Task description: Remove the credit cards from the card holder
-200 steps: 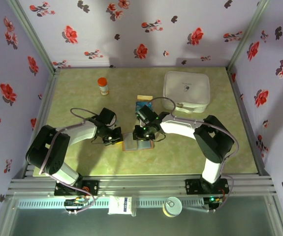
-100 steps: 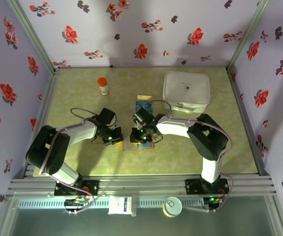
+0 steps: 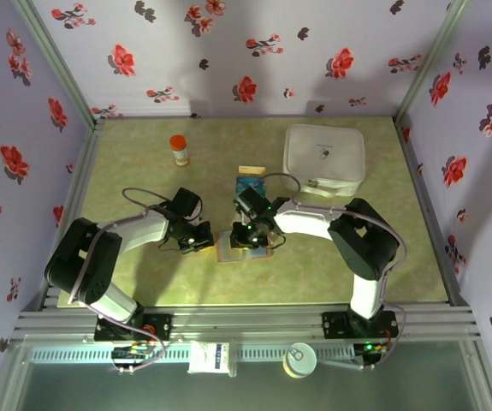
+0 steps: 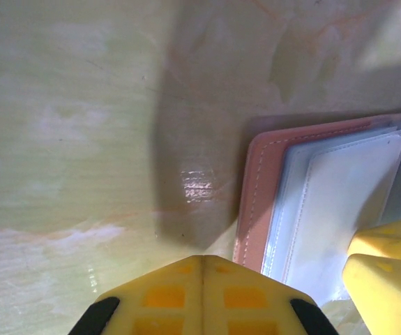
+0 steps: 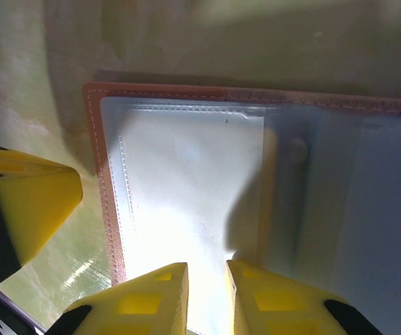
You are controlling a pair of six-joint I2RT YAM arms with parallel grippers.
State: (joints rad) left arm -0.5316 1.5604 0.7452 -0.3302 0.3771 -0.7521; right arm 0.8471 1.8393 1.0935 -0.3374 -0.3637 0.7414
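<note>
The left gripper (image 4: 201,269), fingers shut together, is sitting at the card holder's (image 5: 186,174) nine o'clock edge, likely bracing it, while the right gripper (image 5: 207,283), jaws barely parted, is probing its sleeve.

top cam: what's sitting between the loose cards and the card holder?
In the top view the right arm's wrist spans that stretch, with the right gripper down over the card holder. The credit cards lie just beyond the wrist.

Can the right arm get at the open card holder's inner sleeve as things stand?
Probably yes. The right gripper hangs directly over the card holder, jaws slightly apart, with nothing between them and the clear sleeve. The shut left gripper sits at the rim, beside the sleeve, not over it.
</note>
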